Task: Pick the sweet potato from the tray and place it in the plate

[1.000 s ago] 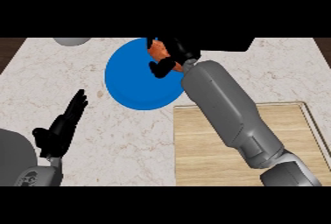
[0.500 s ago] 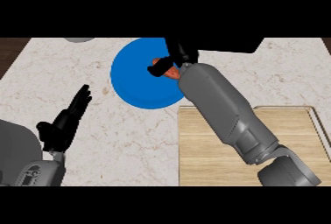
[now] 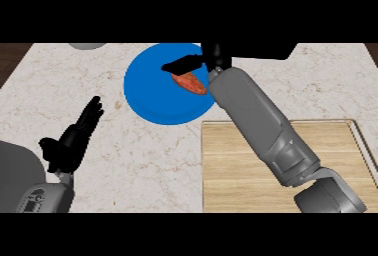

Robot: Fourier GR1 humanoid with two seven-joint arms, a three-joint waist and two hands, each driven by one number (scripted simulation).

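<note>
Marbled pale table [image 3: 148,165] fills the head view, with a dark strip of floor at its upper left corner. Wooden tray [image 3: 251,170], light-grained with a raised rim, occupies the lower right of the table; its upper left corner lies just beside the plate. Right forearm [image 3: 258,120], grey, runs diagonally from the lower right across the tray and up over the plate's right edge. Blue plate [image 3: 151,95], round and flat, sits on the table above and left of the tray. Left forearm [image 3: 29,185], grey, enters at the lower left corner. Left hand [image 3: 70,142], black, rests over the table left of the plate, fingers straight, close together and pointing up the view, well apart from every object. Right hand [image 3: 199,61], black, is above the plate's upper right part; one finger extends leftward over the blue surface and the hand is spread rather than curled. Sweet potato [image 3: 190,83], orange-red and elongated, lies on the plate's right portion just below that finger; contact between them cannot be judged. Grey round object [image 3: 88,46], partly cut by the upper edge, sits on the table left of the plate.
</note>
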